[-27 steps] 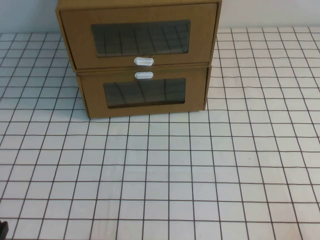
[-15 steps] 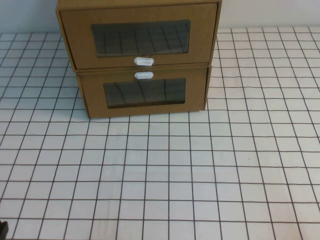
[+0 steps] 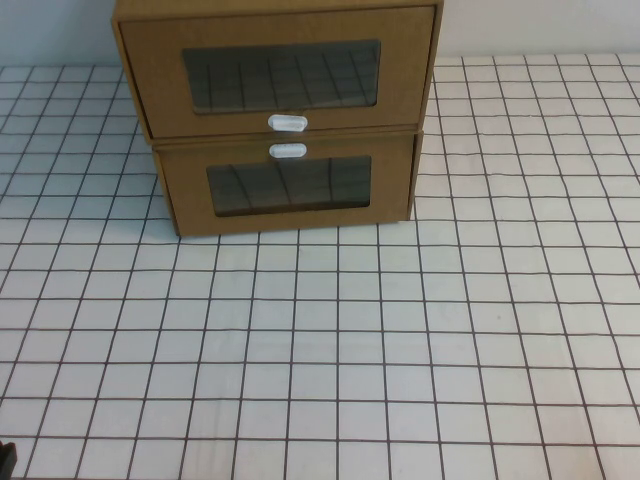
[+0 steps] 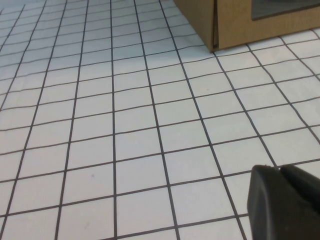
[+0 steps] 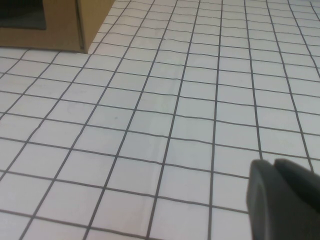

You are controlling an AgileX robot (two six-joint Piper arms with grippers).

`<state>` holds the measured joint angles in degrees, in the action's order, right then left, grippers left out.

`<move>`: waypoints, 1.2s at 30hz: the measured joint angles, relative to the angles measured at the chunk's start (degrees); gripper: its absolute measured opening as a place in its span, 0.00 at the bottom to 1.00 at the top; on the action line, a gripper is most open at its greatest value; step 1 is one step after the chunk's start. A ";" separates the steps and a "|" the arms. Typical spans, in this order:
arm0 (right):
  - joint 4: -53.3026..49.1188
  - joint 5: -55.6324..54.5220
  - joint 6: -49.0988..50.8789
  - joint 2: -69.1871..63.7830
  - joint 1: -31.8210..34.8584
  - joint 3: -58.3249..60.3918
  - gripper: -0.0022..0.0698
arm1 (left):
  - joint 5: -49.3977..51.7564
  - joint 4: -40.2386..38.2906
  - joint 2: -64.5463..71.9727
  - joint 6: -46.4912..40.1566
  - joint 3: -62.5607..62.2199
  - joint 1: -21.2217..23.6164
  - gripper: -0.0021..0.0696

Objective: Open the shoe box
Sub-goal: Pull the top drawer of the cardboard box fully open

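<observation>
Two brown cardboard shoe boxes stand stacked at the table's far middle, each front a dark window. The upper box [image 3: 280,75] has a white handle [image 3: 288,123] at its lower edge. The lower box [image 3: 290,190] has its white handle [image 3: 288,150] at its upper edge. Both fronts are closed. My left gripper [image 4: 278,169] is shut and holds nothing, low over the tiles near the table's front left, well short of the lower box's corner [image 4: 235,25]. My right gripper [image 5: 274,162] is shut and empty too, far from the box corner [image 5: 50,25].
The table is covered by a white sheet with a black grid [image 3: 340,340]. A pale wall rises behind the boxes. A small dark bit of the left arm [image 3: 5,460] shows at the high view's bottom left corner.
</observation>
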<state>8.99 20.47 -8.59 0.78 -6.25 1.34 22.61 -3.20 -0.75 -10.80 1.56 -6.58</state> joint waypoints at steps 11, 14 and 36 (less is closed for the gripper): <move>0.00 0.00 0.00 0.00 0.00 0.00 0.01 | 0.00 0.00 0.00 0.00 0.00 0.00 0.03; 0.00 0.00 0.00 0.00 0.00 0.00 0.01 | 0.00 0.00 0.00 0.00 0.00 0.00 0.03; 0.00 0.00 0.00 0.00 0.00 0.00 0.01 | -20.03 -20.82 0.00 14.40 0.00 0.00 0.03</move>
<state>8.99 20.47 -8.59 0.78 -6.25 1.34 2.58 -24.02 -0.75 3.60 1.56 -6.58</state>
